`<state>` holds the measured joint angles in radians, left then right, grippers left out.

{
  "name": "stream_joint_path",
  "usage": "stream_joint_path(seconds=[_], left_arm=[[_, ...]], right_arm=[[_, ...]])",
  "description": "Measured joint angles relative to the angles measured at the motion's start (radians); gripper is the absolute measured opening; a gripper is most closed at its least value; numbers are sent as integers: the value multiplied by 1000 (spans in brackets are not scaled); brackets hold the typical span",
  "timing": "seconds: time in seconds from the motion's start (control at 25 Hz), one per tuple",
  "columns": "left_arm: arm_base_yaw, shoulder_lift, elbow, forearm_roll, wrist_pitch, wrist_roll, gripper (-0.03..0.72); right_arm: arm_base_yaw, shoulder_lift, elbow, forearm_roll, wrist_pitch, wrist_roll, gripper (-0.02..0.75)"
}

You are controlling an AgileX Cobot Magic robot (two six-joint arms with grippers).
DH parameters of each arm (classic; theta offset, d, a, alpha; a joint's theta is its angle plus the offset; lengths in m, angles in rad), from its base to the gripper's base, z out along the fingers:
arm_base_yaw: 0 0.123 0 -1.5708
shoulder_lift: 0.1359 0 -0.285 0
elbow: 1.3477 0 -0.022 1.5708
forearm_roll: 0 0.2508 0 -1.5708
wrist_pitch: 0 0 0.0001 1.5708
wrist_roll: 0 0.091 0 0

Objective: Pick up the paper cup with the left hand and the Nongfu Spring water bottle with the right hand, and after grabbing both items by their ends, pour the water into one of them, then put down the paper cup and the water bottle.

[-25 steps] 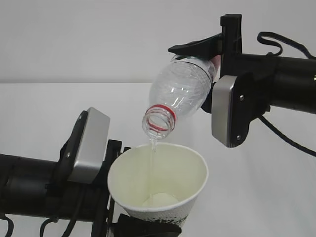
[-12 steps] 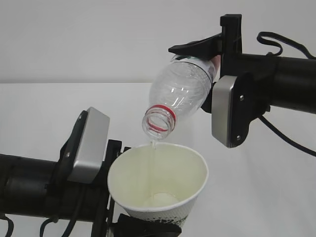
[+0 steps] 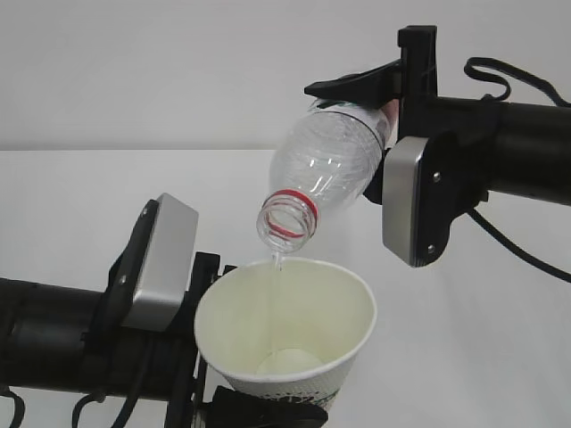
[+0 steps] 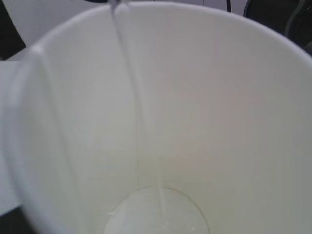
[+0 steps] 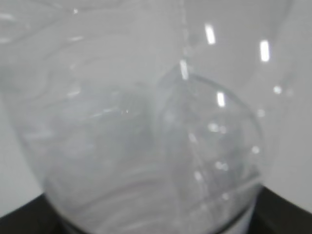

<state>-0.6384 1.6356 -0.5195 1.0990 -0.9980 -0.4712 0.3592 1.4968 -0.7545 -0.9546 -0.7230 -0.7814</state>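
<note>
Pouring step under way. Held tilted mouth-down in the right hand (image 3: 379, 107), a black robot arm and gripper with a silver-grey rectangular plate and black cable: a clear ribbed plastic Nongfu Spring water bottle (image 3: 326, 174) with a red neck ring, uncapped. Clenched on the bottle's base end, that hand, with one black finger (image 3: 352, 86) lying over the top of the bottle. Falling from the open mouth, a thin stream of clear colourless water (image 3: 277, 260), straight down into a small white tapered paper cup (image 3: 290, 334) with printed text along its lower side. Bottle mouth just above the cup's rim, near its back edge, not touching it.

Grasped low down by the left hand (image 3: 214, 392), a matching black arm with a silver-grey plate: the cup, upright, mouth open to the stream. Only part of that grip within the frame at the bottom edge. Both things lifted clear above the white desk (image 3: 80, 205).

From the left wrist view, straight down into the cup (image 4: 219, 107): the stream (image 4: 127, 87) running along the inner wall to a shallow pool at the bottom. From the right wrist view, only the blurred, nearly empty bottle (image 5: 146, 146) filling the frame.

Next, judging by the little water left: bottle tipped back upright, then cup and bottle lowered to the desk and released. Slow, level lowering of the cup called for, to avoid spilling.
</note>
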Motion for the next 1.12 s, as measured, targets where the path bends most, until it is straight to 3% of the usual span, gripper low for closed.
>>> stream_joint_path(seconds=[1.12], left_arm=[[0, 0, 0, 0, 21, 0, 545]], right_arm=[[0, 0, 0, 2, 0, -20, 475]])
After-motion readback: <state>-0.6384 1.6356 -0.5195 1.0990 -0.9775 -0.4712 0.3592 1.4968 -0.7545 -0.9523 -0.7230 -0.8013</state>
